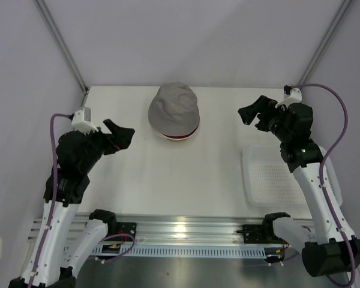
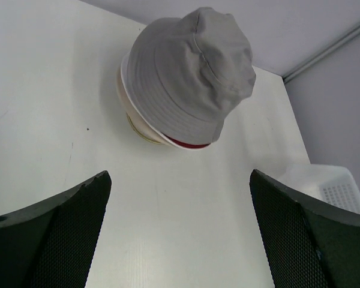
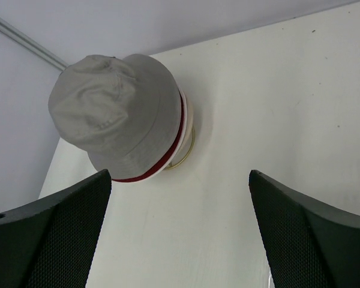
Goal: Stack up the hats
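Observation:
The grey hat point(image 1: 173, 110) sits on top of a stack at the back middle of the table. Under its brim show the rim of the dark red hat point(image 1: 181, 137) and the edge of the cream-white hat point(image 2: 127, 90). The stack rests on a gold wire ring point(image 3: 186, 153). The grey hat also shows in the left wrist view point(image 2: 189, 72) and the right wrist view point(image 3: 111, 114). My left gripper point(image 1: 121, 135) is open and empty, left of the stack. My right gripper point(image 1: 255, 113) is open and empty, to its right.
A white plastic mesh basket point(image 1: 270, 177) lies at the right side of the table, below my right gripper; its corner shows in the left wrist view point(image 2: 336, 186). The white table point(image 1: 186, 174) ends at a metal rail in front. Grey walls stand behind.

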